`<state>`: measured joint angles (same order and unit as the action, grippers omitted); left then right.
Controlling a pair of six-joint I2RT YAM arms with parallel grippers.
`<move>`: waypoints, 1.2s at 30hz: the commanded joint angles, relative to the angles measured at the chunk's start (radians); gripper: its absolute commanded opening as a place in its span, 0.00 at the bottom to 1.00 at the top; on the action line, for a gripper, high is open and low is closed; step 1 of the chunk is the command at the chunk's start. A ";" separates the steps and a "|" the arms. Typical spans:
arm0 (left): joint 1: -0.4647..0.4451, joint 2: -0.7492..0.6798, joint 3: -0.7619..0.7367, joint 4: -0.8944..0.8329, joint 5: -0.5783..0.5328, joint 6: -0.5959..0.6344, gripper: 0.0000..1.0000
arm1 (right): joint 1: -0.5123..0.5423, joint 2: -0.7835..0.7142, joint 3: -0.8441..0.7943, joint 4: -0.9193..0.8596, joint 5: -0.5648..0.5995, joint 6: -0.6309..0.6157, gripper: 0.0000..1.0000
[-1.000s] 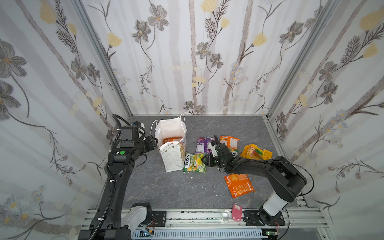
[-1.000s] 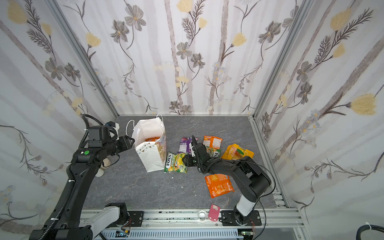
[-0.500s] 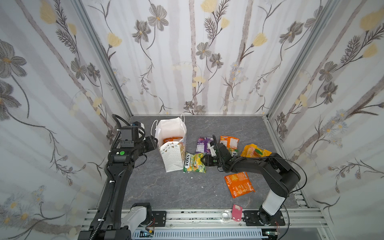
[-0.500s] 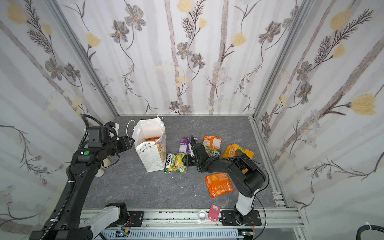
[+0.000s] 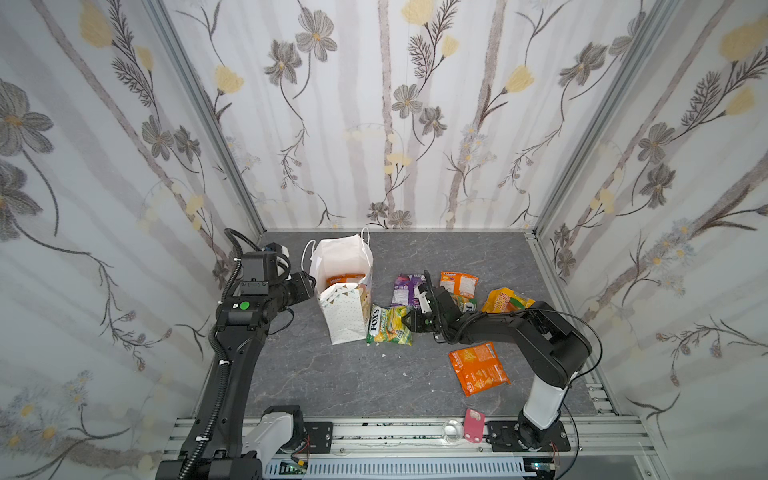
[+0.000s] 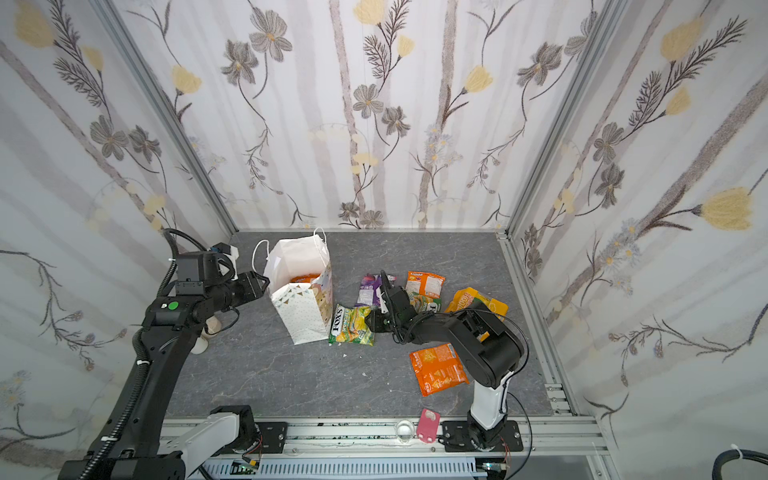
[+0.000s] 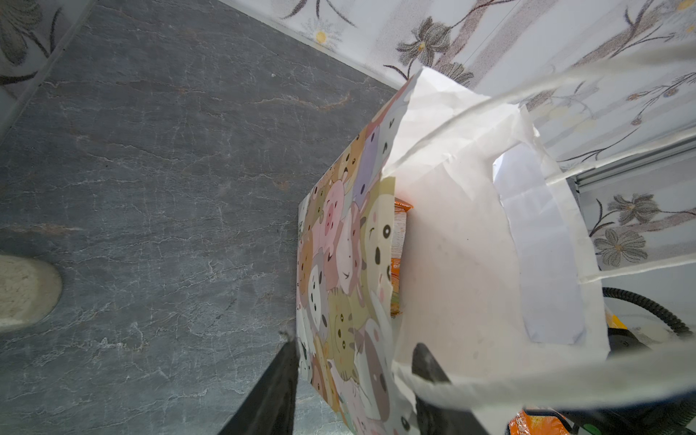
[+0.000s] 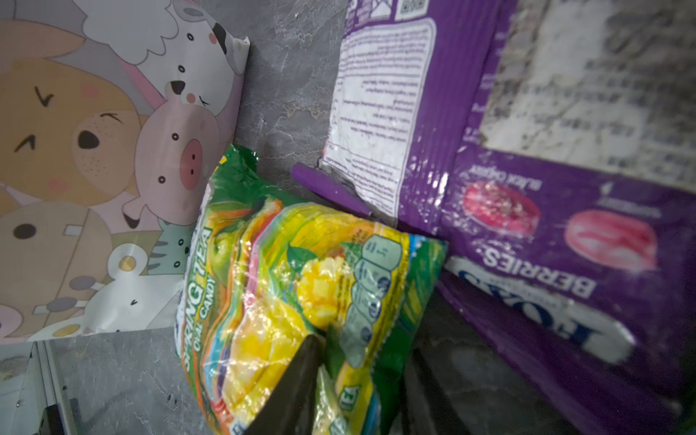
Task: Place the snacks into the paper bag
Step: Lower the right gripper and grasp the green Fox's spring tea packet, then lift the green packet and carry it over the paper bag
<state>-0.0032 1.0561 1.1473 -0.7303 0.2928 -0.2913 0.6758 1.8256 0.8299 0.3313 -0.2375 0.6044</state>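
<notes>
The task looks early to midway. One orange packet [image 5: 345, 279] shows inside the paper bag [image 5: 345, 320], which stands upright at about 10 o'clock on the counter [image 5: 332, 374]. Whether more lie beneath it cannot be told.

Six snacks are outside the bag. The right hand [image 5: 408, 322] is closing on the near edge of the green-yellow packet [image 5: 388, 330]. That packet lies on the counter at the bag's 4 o'clock, touching its foot, so I judge this pick to be just starting. The left hand [image 5: 311, 286] is part open at the bag's rim, not gripping it.

Left to go:
- the purple packet [image 5: 405, 289], at 1 o'clock from the green-yellow one
- an orange packet at the back [image 5: 457, 284]
- a green packet [image 5: 465, 303], partly hidden under the right arm
- the yellow-orange packet [image 5: 505, 300], at 3 o'clock
- an orange packet in front [image 5: 478, 368], at 5 o'clock

The white cord handles [image 7: 470, 109] cross over the mouth and could snag a packet on its way in. A pink tag [image 5: 473, 426] and a small clear cup [image 5: 452, 429] sit on the front rail, side by side.
</notes>
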 commanded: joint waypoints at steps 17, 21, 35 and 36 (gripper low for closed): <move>0.000 -0.007 0.005 0.018 0.030 0.003 0.48 | 0.003 -0.206 -0.015 -0.014 -0.087 0.020 0.00; 0.000 -0.012 0.018 0.022 0.056 -0.007 0.48 | 0.004 -0.291 -0.006 -0.018 -0.121 0.013 0.00; 0.000 -0.031 -0.013 0.037 0.064 -0.005 0.49 | 0.013 -0.527 0.038 -0.063 -0.164 0.005 0.00; -0.001 -0.033 -0.019 0.041 0.062 -0.003 0.49 | 0.016 -0.534 0.045 -0.069 -0.165 0.000 0.00</move>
<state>-0.0032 1.0275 1.1381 -0.7246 0.3527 -0.2947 0.6872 1.3128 0.8543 0.2420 -0.3908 0.6193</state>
